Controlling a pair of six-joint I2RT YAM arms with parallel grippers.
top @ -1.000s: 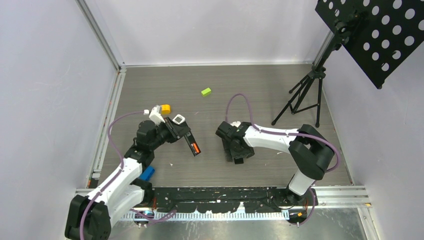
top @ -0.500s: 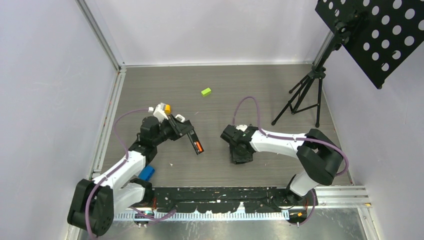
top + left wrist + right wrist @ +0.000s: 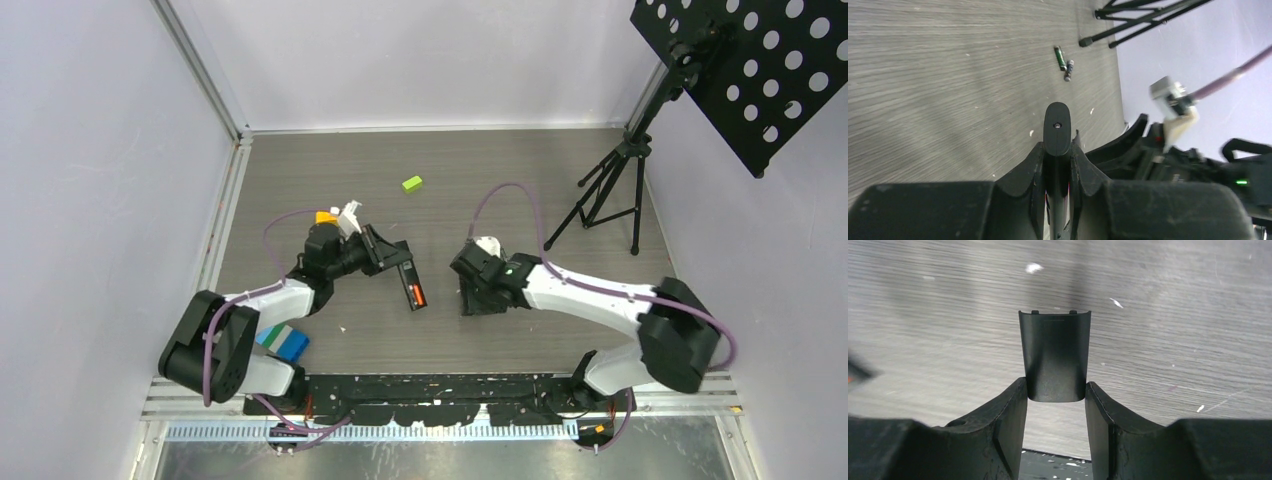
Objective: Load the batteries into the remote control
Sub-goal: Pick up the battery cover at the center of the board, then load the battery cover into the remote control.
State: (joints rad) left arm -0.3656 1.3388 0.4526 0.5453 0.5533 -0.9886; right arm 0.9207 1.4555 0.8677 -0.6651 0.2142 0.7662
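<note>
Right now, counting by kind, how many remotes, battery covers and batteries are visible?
Remote: 1
Battery cover: 1
Loose batteries: 2
Orange battery inside the remote: 1
Total: 5

The remote control [image 3: 405, 280], a slim black bar, is clamped at one end in the left end effector [image 3: 1056, 156] and juts past its fingers. An orange-red battery [image 3: 418, 296] sits in the open bay near its free tip. A dark green battery [image 3: 1060, 56] and a greyish battery [image 3: 1068, 71] lie on the counter [image 3: 948, 75] well ahead of that end effector, ends nearly touching. The black battery cover [image 3: 1054, 357] is pinched in the right end effector [image 3: 1055, 386].
</note>
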